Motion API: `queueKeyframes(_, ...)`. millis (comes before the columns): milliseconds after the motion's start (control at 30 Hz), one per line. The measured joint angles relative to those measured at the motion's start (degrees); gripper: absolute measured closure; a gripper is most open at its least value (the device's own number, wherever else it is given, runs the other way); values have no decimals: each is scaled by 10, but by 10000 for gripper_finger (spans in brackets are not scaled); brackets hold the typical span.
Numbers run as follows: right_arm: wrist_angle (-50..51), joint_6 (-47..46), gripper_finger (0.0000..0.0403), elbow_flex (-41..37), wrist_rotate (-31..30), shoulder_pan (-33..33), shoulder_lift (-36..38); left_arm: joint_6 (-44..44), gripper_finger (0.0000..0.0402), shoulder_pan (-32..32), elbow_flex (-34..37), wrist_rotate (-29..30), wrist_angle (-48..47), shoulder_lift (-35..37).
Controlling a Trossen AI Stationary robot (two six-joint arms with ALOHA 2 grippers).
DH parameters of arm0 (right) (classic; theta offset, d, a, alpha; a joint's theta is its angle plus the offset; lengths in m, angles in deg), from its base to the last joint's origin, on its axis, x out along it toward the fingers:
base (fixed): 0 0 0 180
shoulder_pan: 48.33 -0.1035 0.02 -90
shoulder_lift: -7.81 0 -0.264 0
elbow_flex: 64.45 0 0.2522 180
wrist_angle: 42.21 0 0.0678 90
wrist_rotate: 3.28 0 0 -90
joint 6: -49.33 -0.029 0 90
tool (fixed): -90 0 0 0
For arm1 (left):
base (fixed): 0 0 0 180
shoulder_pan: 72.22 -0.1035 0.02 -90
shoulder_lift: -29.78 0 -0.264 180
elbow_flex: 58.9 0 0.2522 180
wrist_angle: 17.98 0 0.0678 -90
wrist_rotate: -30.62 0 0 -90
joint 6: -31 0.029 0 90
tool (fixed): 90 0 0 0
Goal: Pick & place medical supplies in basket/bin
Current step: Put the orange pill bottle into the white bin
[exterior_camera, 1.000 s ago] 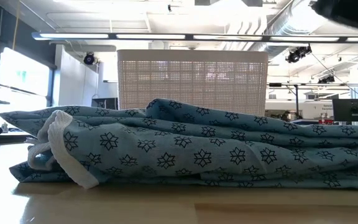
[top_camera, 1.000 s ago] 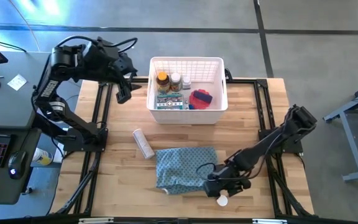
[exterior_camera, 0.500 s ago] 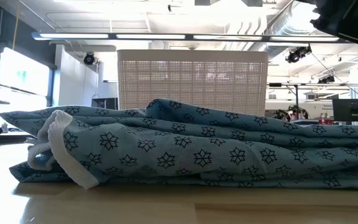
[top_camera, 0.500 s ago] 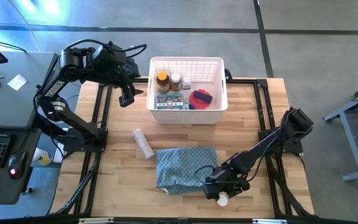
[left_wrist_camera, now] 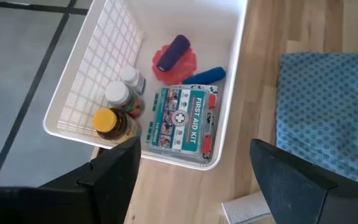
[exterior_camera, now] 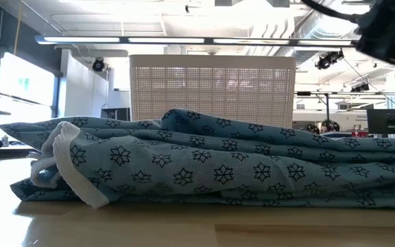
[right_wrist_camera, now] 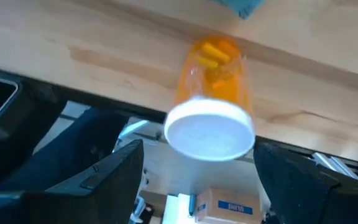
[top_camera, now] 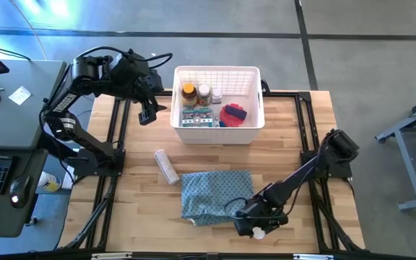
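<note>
An orange pill bottle with a white cap (right_wrist_camera: 213, 93) stands upright near the table's near edge, also visible in the high view (top_camera: 258, 232). My right gripper (right_wrist_camera: 197, 149) is open, low over it, one finger on either side, not touching. My left gripper (left_wrist_camera: 194, 144) is open, hovering left of the white latticed basket (top_camera: 217, 74). The basket holds an amber yellow-capped bottle (left_wrist_camera: 110, 121), white pill bottles (left_wrist_camera: 118, 94), a first aid packet (left_wrist_camera: 182, 118), a purple tube (left_wrist_camera: 176, 48), a blue tube (left_wrist_camera: 204, 76) and a pink-red disc (left_wrist_camera: 166, 65). A white bandage roll (top_camera: 167, 166) lies on the table.
A blue-grey patterned cloth (top_camera: 215, 193) lies bunched in the table's near middle, just left of my right gripper; it fills the low view (exterior_camera: 218, 168) with the basket (exterior_camera: 211, 89) behind. The orange bottle stands close to the table's near edge (right_wrist_camera: 135, 106). Bare wood lies right of the basket.
My right gripper has moved toward the table's near edge, coming down around the orange bottle. My left arm shifted slightly toward the basket early on, then held still. No object has moved.
</note>
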Motion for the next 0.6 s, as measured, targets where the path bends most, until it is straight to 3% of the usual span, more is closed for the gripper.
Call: queueKeyframes(600,-1,6,119,0,-7,2,-31,2,66,0,0,-2,0,0)
